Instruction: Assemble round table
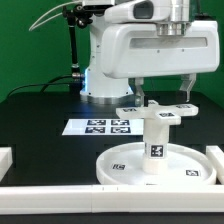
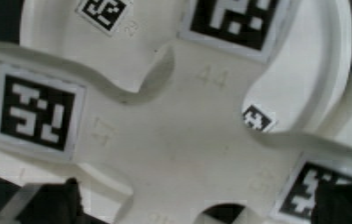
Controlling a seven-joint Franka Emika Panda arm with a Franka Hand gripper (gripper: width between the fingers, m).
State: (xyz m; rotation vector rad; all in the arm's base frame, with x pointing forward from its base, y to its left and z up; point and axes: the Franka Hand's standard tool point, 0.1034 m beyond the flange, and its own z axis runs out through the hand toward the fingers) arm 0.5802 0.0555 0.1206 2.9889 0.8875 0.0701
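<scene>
A: Gripper first — what is it doing?

B: It hangs from the white arm straight above the cross-shaped foot, its two dark fingers coming down on either side of the foot's middle. Whether they press on the foot or merely straddle it, I cannot tell from either view.

A: And the foot itself?

B: It sits level on top of the cylinder leg, its tagged arms spreading outward above the leg. In the wrist view the foot fills nearly the whole picture: a white cross with a black-white tag on each arm, and two dark fingertips showing at the picture's bottom corners.

A: Where does the leg stand?

B: Upright at the middle of the round disc, with a tag on its side facing the exterior camera. The disc lies flat on the black table, rim up, with small tags on its surface.

A: What else is on the table?

B: The marker board lies flat behind the disc, near the arm's base. A long white border rail runs along the table's near edge just in front of the disc, and shorter white rail pieces sit at the exterior view's left and right. The disc lies near the right-hand piece.

A: Is the foot fastened to the leg?

B: Cannot tell; it rests on top, nothing more is visible.
</scene>
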